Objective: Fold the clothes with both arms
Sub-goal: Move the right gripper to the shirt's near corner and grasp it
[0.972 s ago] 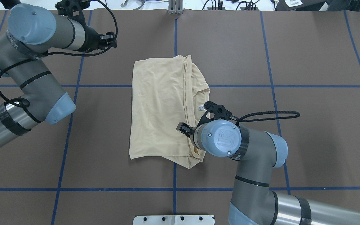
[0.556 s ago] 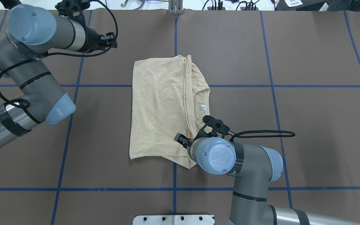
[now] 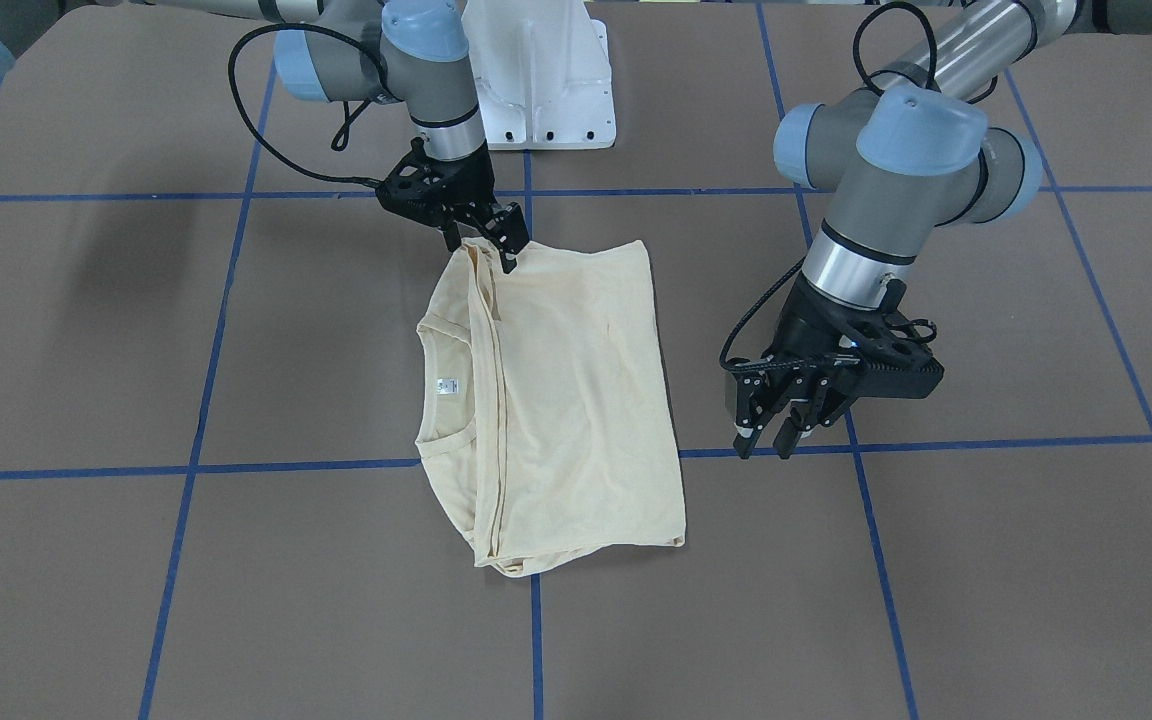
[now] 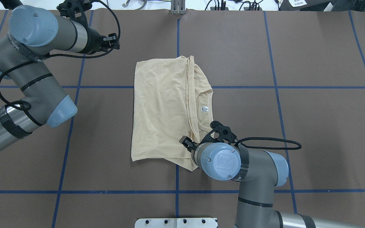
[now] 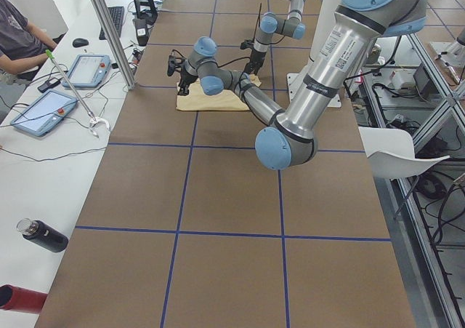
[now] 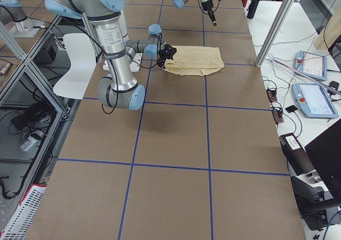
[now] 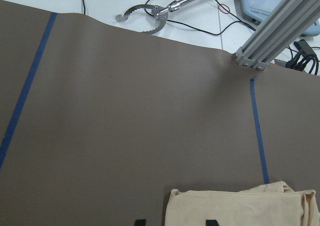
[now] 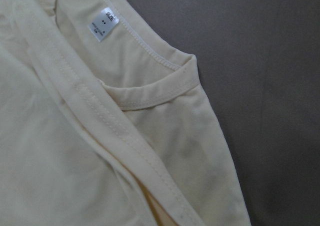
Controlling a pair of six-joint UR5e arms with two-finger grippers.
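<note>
The cream-yellow shirt (image 4: 163,107) lies folded to a rectangle in the middle of the table, neck opening and white label (image 4: 204,109) on its right side. The print does not show. My right gripper (image 3: 481,245) stands over the shirt's corner nearest the robot, jaws apart, its fingertips (image 3: 509,256) at the cloth edge. The right wrist view shows the collar and label (image 8: 103,24) from close up. My left gripper (image 3: 776,440) hangs open above bare table, well off the shirt's far left corner. Both its fingertips (image 7: 212,222) show spread, with the shirt's edge (image 7: 240,208) just ahead.
The white pedestal base (image 3: 536,80) stands at the robot's edge of the table. Blue tape lines (image 4: 177,87) grid the brown mat. Beyond the far edge are an aluminium post (image 7: 280,30), a grabber tool (image 7: 150,15), tablets (image 5: 43,110) and a seated person (image 5: 14,37).
My right arm has drawn back toward the robot along the shirt's right edge, from beside the label to the near corner. The shirt and the left arm have stayed put.
</note>
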